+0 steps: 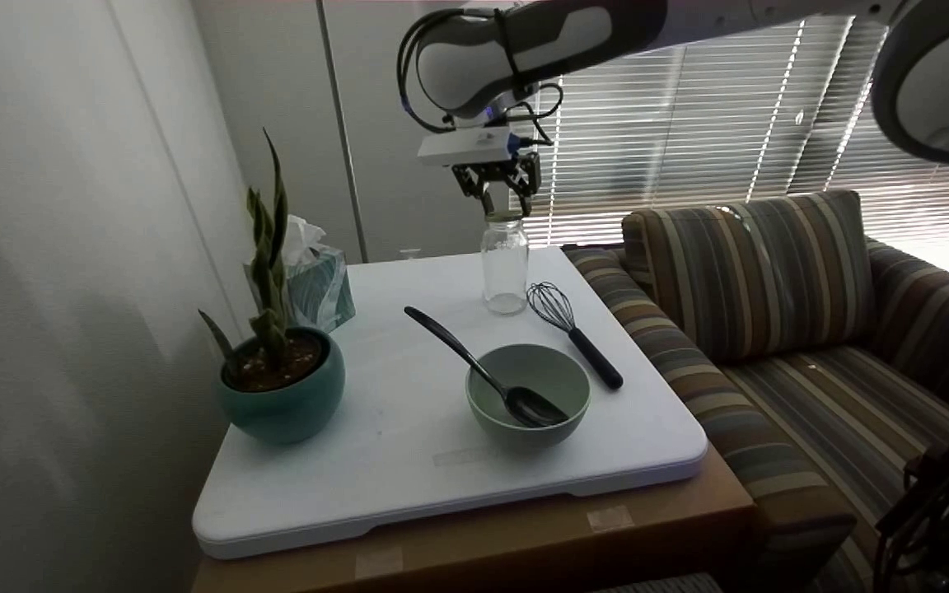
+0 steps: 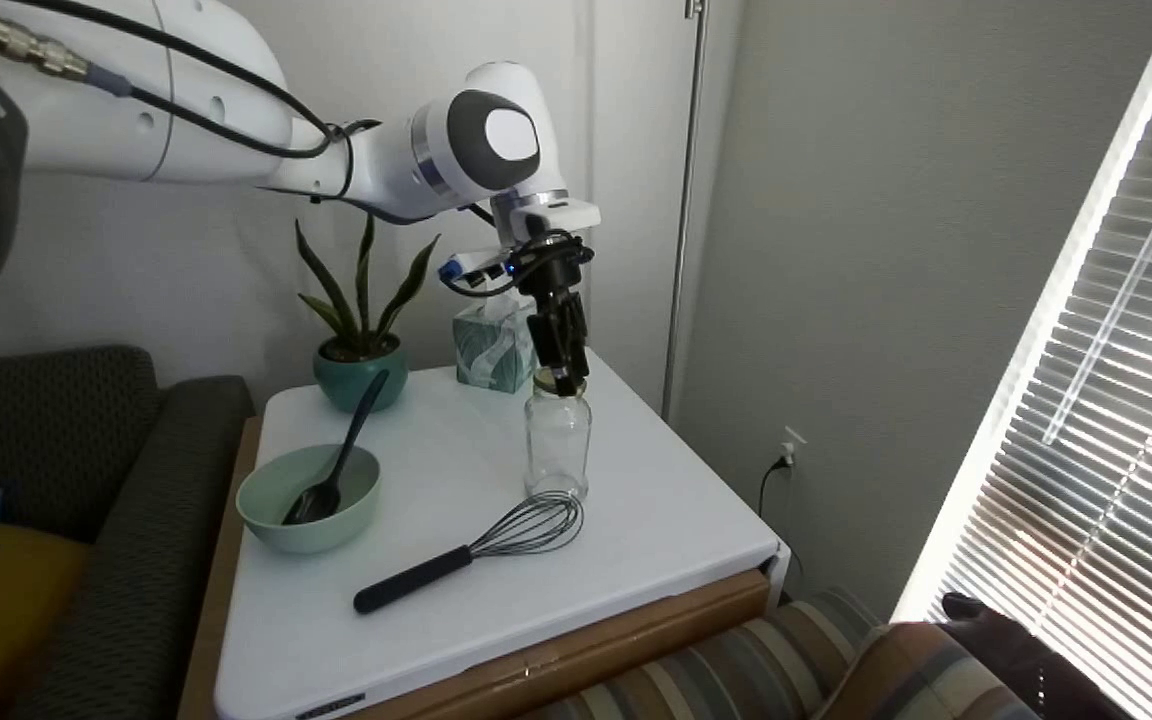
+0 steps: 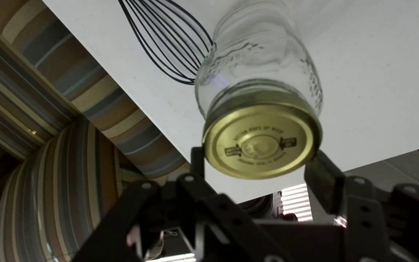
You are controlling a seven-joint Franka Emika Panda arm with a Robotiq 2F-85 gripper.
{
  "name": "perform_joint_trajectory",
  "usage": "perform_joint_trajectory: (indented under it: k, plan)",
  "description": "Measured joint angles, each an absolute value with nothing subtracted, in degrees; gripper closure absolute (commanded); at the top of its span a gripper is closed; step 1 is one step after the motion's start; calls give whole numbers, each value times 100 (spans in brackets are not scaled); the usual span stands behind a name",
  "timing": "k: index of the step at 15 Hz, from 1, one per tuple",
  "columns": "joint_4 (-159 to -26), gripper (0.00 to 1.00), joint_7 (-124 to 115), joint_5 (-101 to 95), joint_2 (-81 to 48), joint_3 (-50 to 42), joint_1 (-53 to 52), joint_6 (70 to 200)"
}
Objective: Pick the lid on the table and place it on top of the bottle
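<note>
The clear glass bottle (image 1: 505, 268) stands upright on the white table (image 1: 392, 395), near its far edge in an exterior view; it also shows in an exterior view (image 2: 558, 450) and the wrist view (image 3: 260, 58). The gold lid (image 3: 262, 142) sits on top of the bottle's mouth, printed side up, and shows as a thin gold rim in an exterior view (image 2: 544, 381). My gripper (image 3: 255, 154) is directly above the bottle, with one finger against each side of the lid. The fingers appear closed on its rim. The lid's underside is hidden.
A black-handled whisk (image 1: 575, 329) lies close beside the bottle. A pale green bowl (image 1: 491, 412) holds a black spoon (image 1: 528, 405). A potted plant (image 1: 285, 403) and a tissue box (image 1: 322, 288) stand along the wall side. A striped sofa (image 1: 689, 395) adjoins the table.
</note>
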State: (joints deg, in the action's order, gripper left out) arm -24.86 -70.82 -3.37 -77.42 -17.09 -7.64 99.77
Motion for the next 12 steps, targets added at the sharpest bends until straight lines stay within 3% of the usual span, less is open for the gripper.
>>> perform_joint_trajectory:
  k: [1, 3, 12]
  plan:
    - [-2486, 7, -7099, -337, -7742, -1709, -766, 9977]
    - [-2490, 0, -7109, -336, -7743, -1705, -783, 9965]
    - [-2463, 0, -7110, -357, -7662, -1699, -863, 9896]
